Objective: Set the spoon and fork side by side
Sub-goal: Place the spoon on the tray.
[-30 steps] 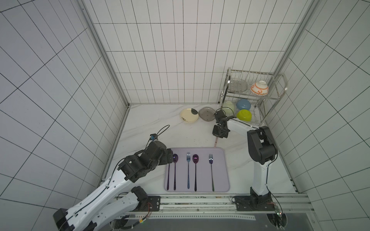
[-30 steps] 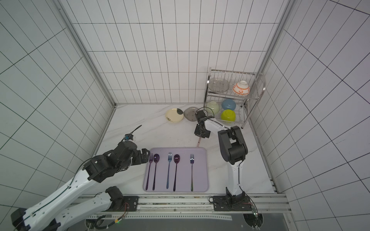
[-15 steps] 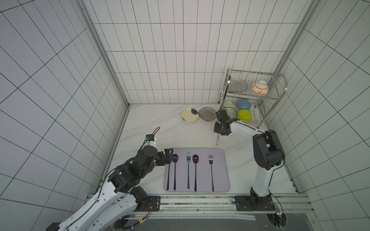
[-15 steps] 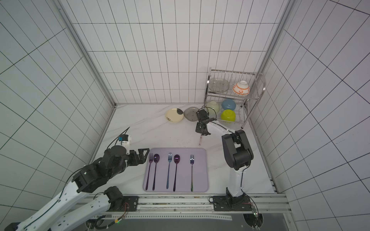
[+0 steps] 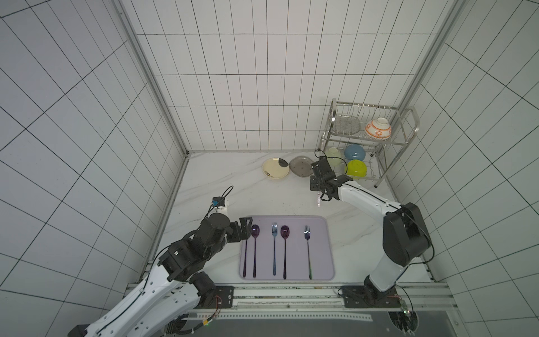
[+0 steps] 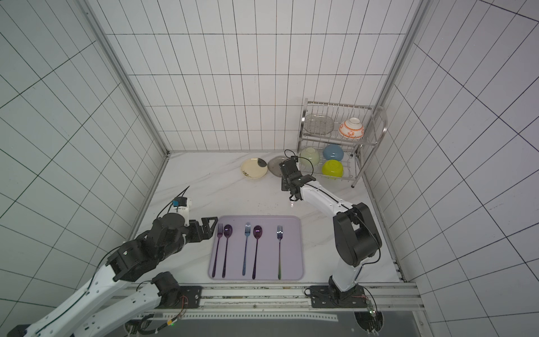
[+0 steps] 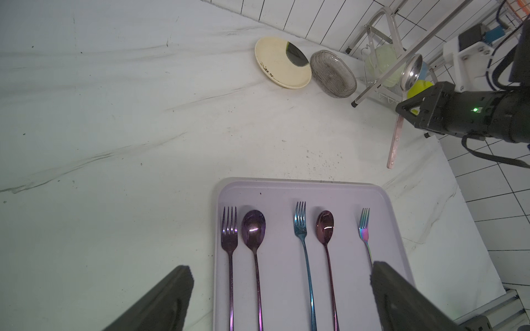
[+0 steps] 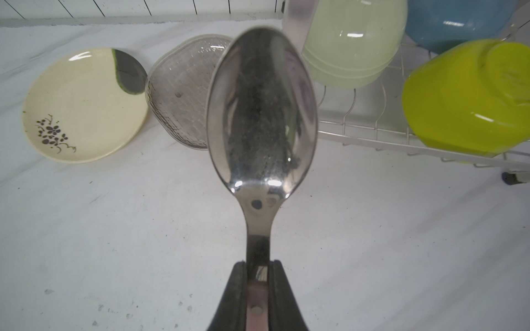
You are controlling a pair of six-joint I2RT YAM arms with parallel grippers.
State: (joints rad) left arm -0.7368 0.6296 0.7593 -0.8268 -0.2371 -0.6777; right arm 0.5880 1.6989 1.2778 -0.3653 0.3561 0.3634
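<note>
**Fig.** The right claw [image 8: 258, 272], clamped on the pink-handled steel spoon [image 8: 261, 109], holds it above the white marble worktop [image 5: 248, 192] near the wire dish rack [image 5: 358, 140]. The left claw [image 7: 279, 268] gapes wide beside the lilac plastic tray [image 5: 322, 253]. We should lower the spoon flat, parallel to the unpaired iridescent metal fork [image 5: 307, 242], on its free right side.

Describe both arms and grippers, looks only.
The left arm and right arm: white link shells, bulky black joint housings. The left gripper and right gripper: black, tapered wedge fingers. White camera mount with blue connector and looping black cable on each wrist; green LED on the right gripper's body.
</note>
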